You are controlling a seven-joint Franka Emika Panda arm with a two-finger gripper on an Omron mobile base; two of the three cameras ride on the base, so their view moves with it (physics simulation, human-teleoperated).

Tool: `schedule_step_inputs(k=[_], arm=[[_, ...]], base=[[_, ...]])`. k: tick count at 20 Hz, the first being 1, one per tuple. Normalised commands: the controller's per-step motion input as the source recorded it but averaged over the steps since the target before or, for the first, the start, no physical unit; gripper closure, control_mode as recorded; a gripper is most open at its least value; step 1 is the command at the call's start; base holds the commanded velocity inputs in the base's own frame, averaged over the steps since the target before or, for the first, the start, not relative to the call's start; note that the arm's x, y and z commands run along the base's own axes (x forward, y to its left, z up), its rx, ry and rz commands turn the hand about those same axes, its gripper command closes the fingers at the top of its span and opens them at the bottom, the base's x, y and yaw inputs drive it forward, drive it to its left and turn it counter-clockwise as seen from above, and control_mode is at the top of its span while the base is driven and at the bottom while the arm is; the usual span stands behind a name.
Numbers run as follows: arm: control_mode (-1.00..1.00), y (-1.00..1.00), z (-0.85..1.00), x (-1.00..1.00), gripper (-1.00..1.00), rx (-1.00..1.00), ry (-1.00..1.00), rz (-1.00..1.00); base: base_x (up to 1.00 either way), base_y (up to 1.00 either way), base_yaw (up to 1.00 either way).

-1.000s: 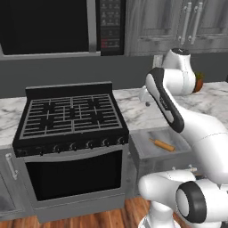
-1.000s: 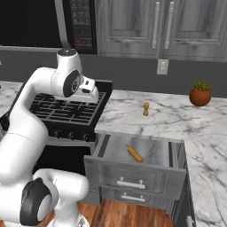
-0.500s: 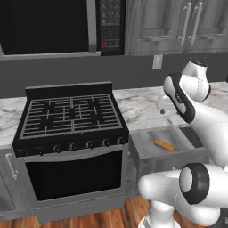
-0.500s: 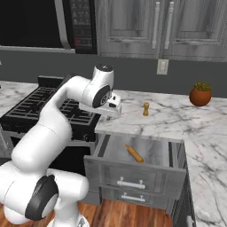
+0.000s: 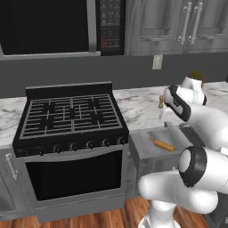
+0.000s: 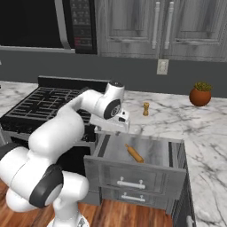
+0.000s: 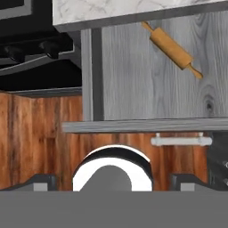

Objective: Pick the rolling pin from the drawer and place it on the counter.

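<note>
1. The rolling pin (image 7: 173, 49) is one slim, smooth light-brown wooden cylinder with narrower handles, lying at a slant on the grey wood-grain floor of the open drawer (image 6: 175, 173).
2. The drawer's flat grey front carries one silver bar handle (image 6: 131, 184) (a second such bar shows on the panel below).
3. The counter (image 6: 199, 122) is white marble with grey veining; one small brown shaker (image 6: 146, 109) and one potted plant (image 6: 200, 94) stand on it.
4. The gripper (image 6: 120, 126) hangs above the drawer's left front, its tips spread wide apart, holding nothing.
5. Microwave keypad writing is too small to read.
</note>
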Motion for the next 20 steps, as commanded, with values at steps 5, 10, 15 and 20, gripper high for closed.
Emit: schedule_step_inputs(k=[5, 10, 15, 20], arm=[[-1.00, -0.04, -0.68, 0.25, -1.00, -0.02, 0.09, 0.00], [-1.00, -0.11, -0.56, 0.33, -1.00, 0.01, 0.02, 0.00], [-1.00, -0.24, -0.57, 0.35, -1.00, 0.04, 0.00, 0.00], [-1.00, -0.20, -0.58, 0.34, -1.00, 0.01, 0.00, 0.00]], base=[[0.00, 0.00, 0.00], [0.00, 0.00, 0.00], [0.00, 0.00, 0.00], [0.00, 0.00, 0.00]])
